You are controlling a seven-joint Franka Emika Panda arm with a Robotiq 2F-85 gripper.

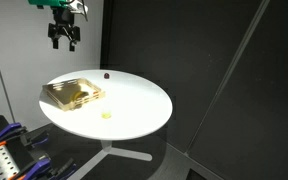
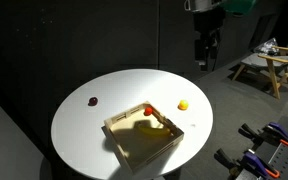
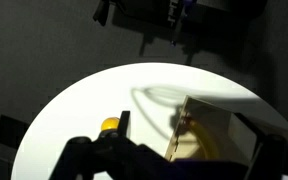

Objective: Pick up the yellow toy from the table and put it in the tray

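Black backdrop (image 1: 204,60) on most sides, room dim, dark grey floor (image 2: 234,105). Low wooden piece, a chair (image 2: 267,60), stands off in the far corner. Blue-and-orange clamps (image 2: 256,150) sit low in the foreground; pale wall panel (image 1: 2,60) at one edge.

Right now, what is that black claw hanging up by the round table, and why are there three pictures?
That claw is the robot arm's hand, called a gripper. It hangs high up by the white table, open, holding nothing. Two pictures come from cameras standing around the table. The third comes from a camera on the robot's wrist, looking down. On the table lie a wooden tray with a few small pieces in it, a little yellow toy beside the tray, and a tiny dark bead farther away.
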